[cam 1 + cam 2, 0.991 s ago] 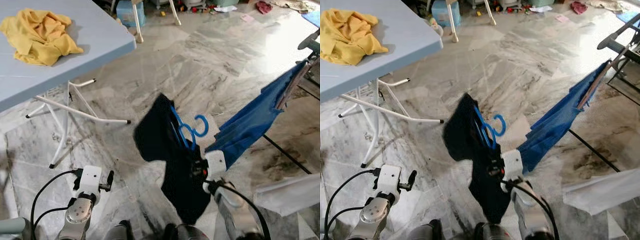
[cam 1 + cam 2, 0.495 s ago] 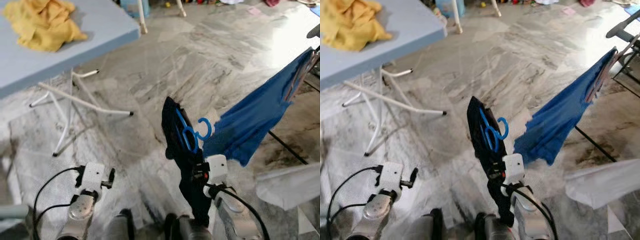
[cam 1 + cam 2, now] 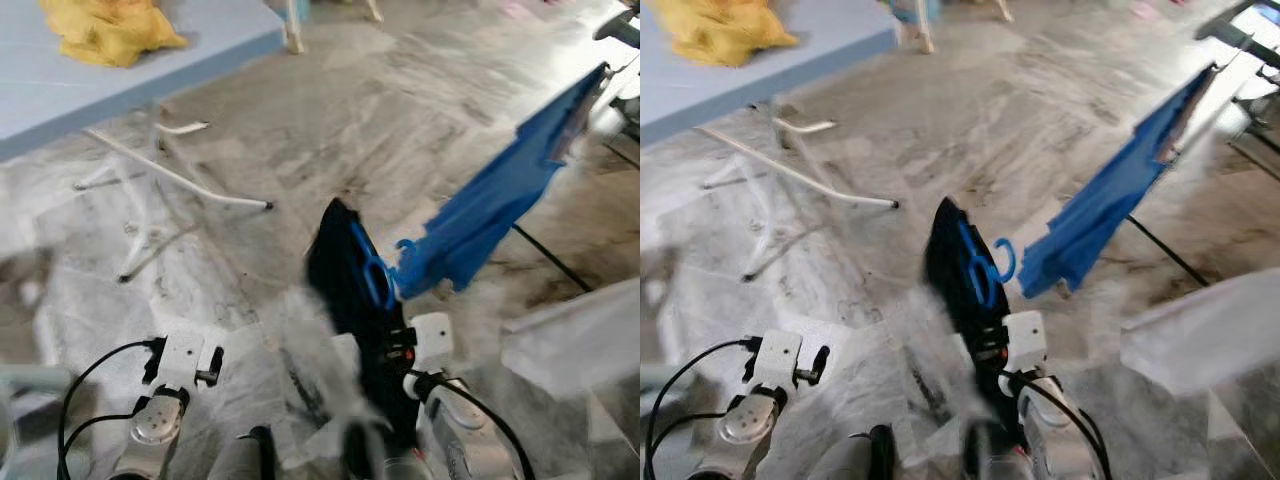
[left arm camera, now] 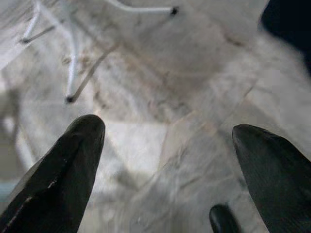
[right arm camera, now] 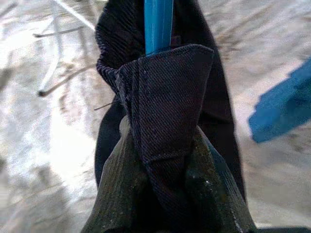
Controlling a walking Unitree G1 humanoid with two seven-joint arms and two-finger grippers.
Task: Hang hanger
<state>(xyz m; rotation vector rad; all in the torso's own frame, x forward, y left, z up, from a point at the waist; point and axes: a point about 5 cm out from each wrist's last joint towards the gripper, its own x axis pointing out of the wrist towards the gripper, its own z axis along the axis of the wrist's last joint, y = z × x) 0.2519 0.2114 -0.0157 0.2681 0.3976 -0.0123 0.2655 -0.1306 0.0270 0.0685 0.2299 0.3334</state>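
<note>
A blue plastic hanger [image 3: 374,281] carries a dark garment [image 3: 343,292] draped over it, its hook [image 3: 405,249] pointing toward the blue cloth. My right gripper [image 5: 164,162] is shut on the garment-wrapped hanger, holding it upright in front of me above the marble floor. In the right wrist view the blue hanger bar [image 5: 158,24] rises out of the dark fabric [image 5: 170,97] between the fingers [image 5: 119,194]. My left gripper [image 4: 170,141] hangs low at the left, open, with only floor between its fingers [image 4: 73,160]. The head views are blurred.
A blue cloth [image 3: 497,203] hangs from a drying rack [image 3: 1228,35] at the right, just beyond the hanger. A light blue folding table [image 3: 60,90] with a yellow cloth [image 3: 112,25] stands at the far left on white legs [image 3: 180,180]. A white sheet [image 3: 580,340] lies at the right.
The whole picture has shifted and blurred, so the camera has moved. The blue cloth now sits closer to the hanger's hook. The right gripper keeps its hold.
</note>
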